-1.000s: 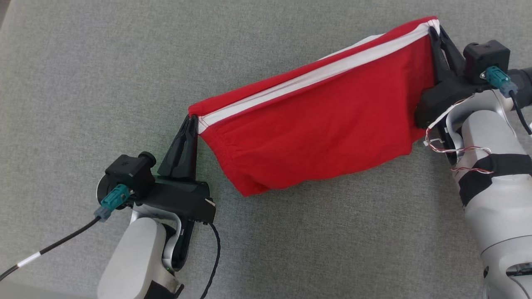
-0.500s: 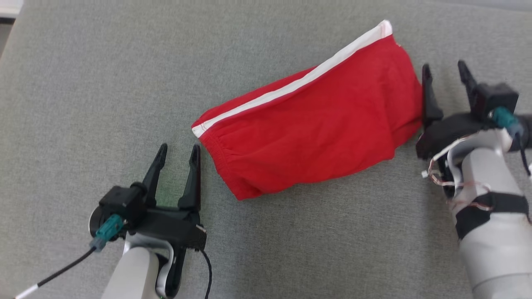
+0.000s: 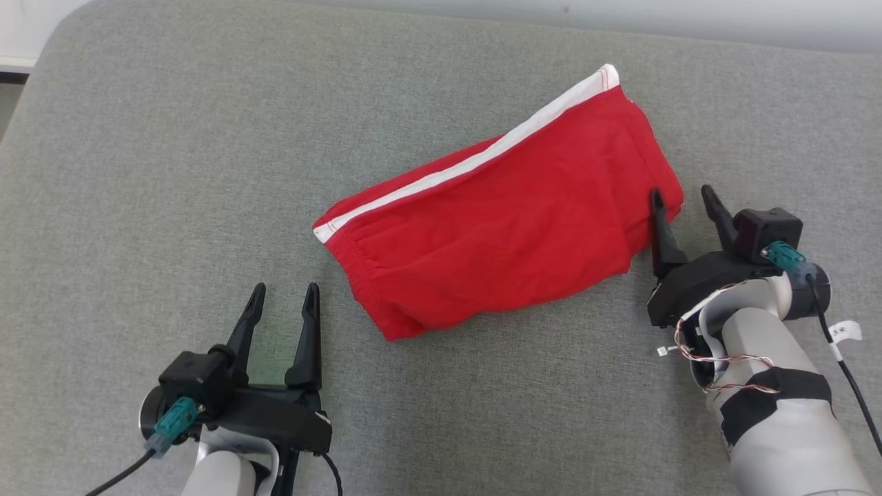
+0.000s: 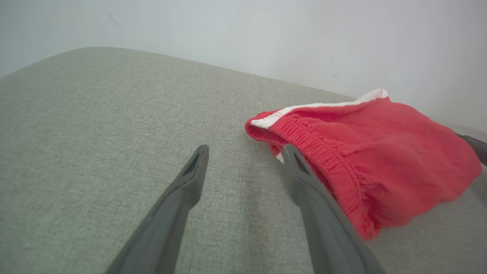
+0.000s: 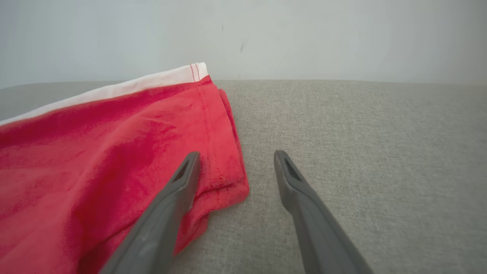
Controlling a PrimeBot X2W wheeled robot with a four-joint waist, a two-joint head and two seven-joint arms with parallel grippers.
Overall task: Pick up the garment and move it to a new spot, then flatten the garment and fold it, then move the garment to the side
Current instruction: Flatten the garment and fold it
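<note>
Released garment (image 3: 503, 241) now lies diagonally.

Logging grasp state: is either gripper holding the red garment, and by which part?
Nothing is held. The left gripper and right gripper stand open; the red white-striped fabric garment lies ungripped.

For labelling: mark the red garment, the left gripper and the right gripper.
red garment (image 3: 510, 241), head view, middle of the red cloth.
left gripper (image 3: 286, 286), head view, midway between its open fingertips.
right gripper (image 3: 680, 191), head view, midway between its open fingertips.
</note>
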